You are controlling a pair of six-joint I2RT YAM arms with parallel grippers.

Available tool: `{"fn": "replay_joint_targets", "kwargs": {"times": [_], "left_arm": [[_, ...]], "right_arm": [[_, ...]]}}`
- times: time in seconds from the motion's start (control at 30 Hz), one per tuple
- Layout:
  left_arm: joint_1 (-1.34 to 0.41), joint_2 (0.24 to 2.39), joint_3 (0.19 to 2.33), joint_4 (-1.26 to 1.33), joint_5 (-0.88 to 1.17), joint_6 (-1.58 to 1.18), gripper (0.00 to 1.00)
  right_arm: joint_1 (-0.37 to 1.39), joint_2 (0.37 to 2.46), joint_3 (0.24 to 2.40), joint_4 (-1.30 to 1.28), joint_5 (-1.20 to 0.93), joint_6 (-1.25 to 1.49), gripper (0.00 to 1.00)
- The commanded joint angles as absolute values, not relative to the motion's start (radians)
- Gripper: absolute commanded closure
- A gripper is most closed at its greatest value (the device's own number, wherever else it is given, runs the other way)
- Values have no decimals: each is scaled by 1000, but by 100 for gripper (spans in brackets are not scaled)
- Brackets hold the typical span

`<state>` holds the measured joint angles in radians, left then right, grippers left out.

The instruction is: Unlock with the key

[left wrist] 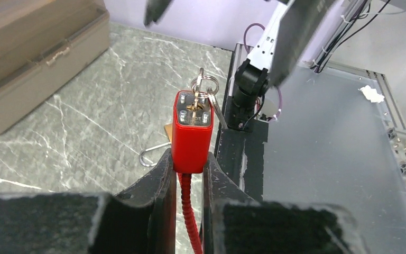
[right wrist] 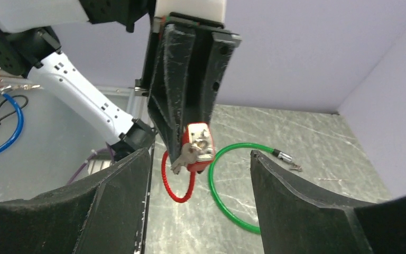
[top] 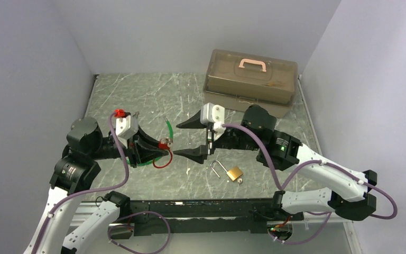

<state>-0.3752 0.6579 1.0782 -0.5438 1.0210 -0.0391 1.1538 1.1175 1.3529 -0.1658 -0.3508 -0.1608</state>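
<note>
Red cable lock point(left wrist: 192, 132) is held above the table point(top: 137, 95), its body pinched between the left gripper's point(top: 164, 151) fingers, with the key point(right wrist: 186, 156) seated in its end face. The right gripper point(top: 182, 140) faces the key, wide apart and empty; judging by this, turning the key and freeing the cable remain.

- A grey-green marbled stone-look tabletop point(top: 153, 95) with pale veins makes up the floor of the cell.
- A translucent brown plastic toolbox with a pink handle point(top: 251, 79) sits closed at the tabletop's far right corner.
- Behind the toolbox rises a plain lavender-grey back wall point(top: 190, 32) (matte, evenly lit).
- Just right of the toolbox stands a matching right side wall point(top: 370, 79).
- Well left of the toolbox is the left side wall point(top: 26, 79).
- Nearer than the toolbox, past the tabletop's edge, lies a smooth grey ledge point(top: 232, 239).
- The light is soft and the shadows around the toolbox are faint.
</note>
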Motion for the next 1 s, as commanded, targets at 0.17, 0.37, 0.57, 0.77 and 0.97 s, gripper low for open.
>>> {"fn": "replay_joint_targets", "kwargs": {"times": [0.17, 0.37, 0.57, 0.77, 0.97], "left_arm": [[-373, 693, 1067, -607, 860, -155, 100], [-372, 711, 990, -649, 842, -180, 100], [-372, 715, 964, -617, 863, -215, 100], [-371, 717, 971, -603, 896, -232, 100], [-366, 707, 976, -602, 939, -241, 100]], "right_arm": [[1174, 1163, 1293, -119, -222, -145, 33], [1189, 1189, 1237, -124, -132, -198, 34], [1188, 1196, 1210, -78, -96, -217, 34], [1186, 1220, 1202, -114, -36, -240, 36], [1152, 1208, 1194, -139, -2, -241, 40]]}}
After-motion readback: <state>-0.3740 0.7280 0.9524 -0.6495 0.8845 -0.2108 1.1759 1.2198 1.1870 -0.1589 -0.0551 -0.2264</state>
